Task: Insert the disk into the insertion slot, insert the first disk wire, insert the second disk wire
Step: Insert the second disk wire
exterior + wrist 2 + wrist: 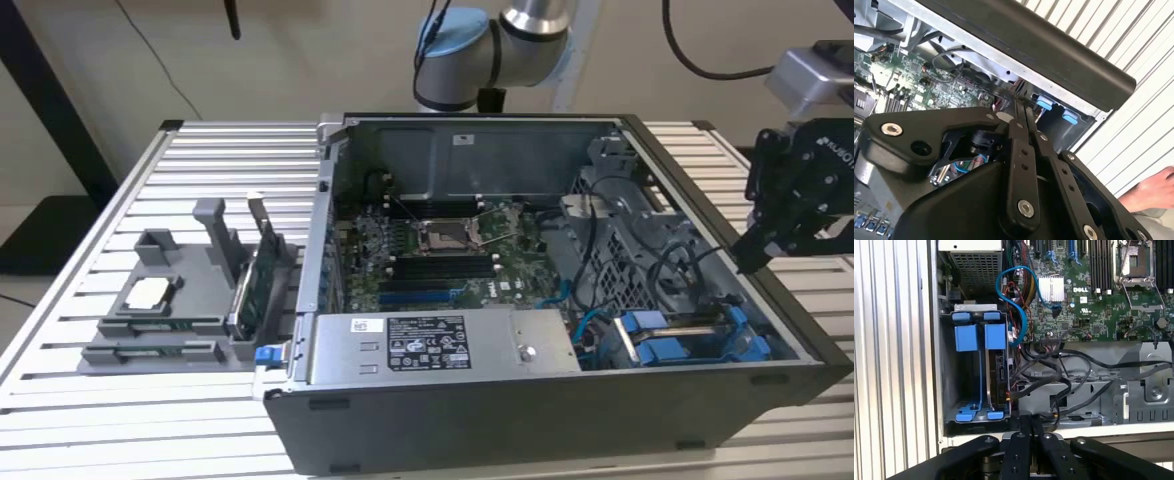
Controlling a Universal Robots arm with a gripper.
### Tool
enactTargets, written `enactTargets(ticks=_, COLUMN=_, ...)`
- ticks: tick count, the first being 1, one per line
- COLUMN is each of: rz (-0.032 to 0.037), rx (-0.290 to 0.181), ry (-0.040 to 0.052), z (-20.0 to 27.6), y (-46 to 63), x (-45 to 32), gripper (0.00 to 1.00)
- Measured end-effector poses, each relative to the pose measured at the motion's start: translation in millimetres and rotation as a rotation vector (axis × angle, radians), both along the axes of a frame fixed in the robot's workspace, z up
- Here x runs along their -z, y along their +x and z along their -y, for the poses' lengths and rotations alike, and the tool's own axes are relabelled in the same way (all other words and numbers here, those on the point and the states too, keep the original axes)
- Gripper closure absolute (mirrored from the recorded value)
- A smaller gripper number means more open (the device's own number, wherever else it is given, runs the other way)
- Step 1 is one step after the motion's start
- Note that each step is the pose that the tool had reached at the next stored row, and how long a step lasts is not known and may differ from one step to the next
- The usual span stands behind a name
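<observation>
Hand [1030,420] closed on a thin black cable, hovering just outside the case wall [1114,432]

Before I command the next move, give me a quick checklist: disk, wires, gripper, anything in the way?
1. Disk in its blue carrier stands in the drive bay: ok.
2. Disk pushed fully home: cannot tell.
3. Blue wire plugged into the disk: cannot tell, its end is hidden.
4. Gripper shut and holding a black cable: ok.
5. Gripper above the computer case wall, with a black cable at its fingertips: ok.
6. People clear of the workspace: not ok, a person's hand is over the slatted table near the case.
</observation>
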State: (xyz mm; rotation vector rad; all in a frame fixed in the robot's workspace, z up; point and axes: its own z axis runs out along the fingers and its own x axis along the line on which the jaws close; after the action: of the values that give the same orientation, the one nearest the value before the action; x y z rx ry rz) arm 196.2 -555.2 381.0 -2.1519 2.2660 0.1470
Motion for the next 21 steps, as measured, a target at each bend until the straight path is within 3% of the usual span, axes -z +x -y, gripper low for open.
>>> enactTargets(ticks=1, rz=-0.0016, rx=-0.001, ry=-0.0015, z=-0.3, y=0.4, x=0.0, gripper=0.78)
enactTargets(ticks=3, rz=-0.0023, rx=-0.004, ry=-0.0050, z=-0.6, y=1.2, x=0.0, gripper=0.78)
enactTargets(ticks=4, rz=-0.0024, rx=-0.005, ry=-0.0093, z=-0.9, y=1.7, x=-0.1, gripper=0.71)
enactTargets(ticks=11, rz=-0.0015, rx=-0.012, ry=-0.0404, z=-5.2, y=2.2, x=2.6, gripper=0.71)
enactTargets(ticks=15, rz=-0.0014, rx=-0.012, ry=-0.0422, z=-6.0, y=2.3, x=3.1, gripper=0.73)
enactTargets(ticks=16, rz=-0.0014, rx=-0.012, ry=-0.0422, z=-6.0, y=2.3, x=3.1, gripper=0.81)
enactTargets(ticks=21, rz=-0.0013, rx=-0.012, ry=-0.0423, z=-6.1, y=2.3, x=3.1, gripper=0.81)
